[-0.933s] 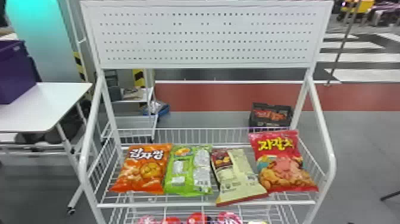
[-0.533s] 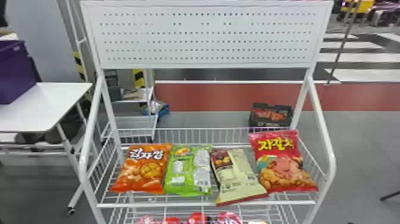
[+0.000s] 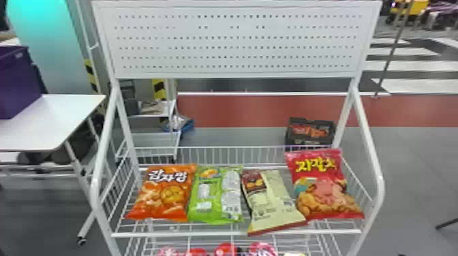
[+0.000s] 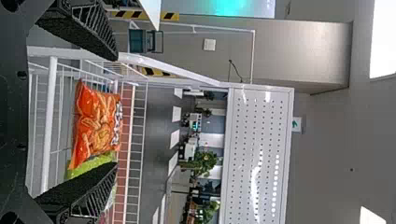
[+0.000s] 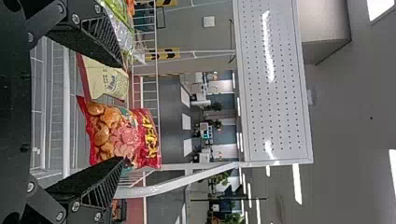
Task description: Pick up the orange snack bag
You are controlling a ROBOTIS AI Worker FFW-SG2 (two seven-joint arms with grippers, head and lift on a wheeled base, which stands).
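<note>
The orange snack bag [image 3: 163,195] lay ungrasped on the wire rack [image 3: 235,234], the whole pick-up left to do, left gripper [image 4: 116,112] and right gripper [image 5: 123,112] both spread and empty.

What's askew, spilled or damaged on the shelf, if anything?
The cream bag lies askew, its lower edge out at the shelf's front rail, further forward than the orange snack bag and green bag. No spill or tear visible.

4 upper snack bags [image 3: 218,195], 1 pegboard [image 3: 235,41], 1 purp. bin [image 3: 18,83], 1 blk crate [image 3: 310,132] back rt.
</note>
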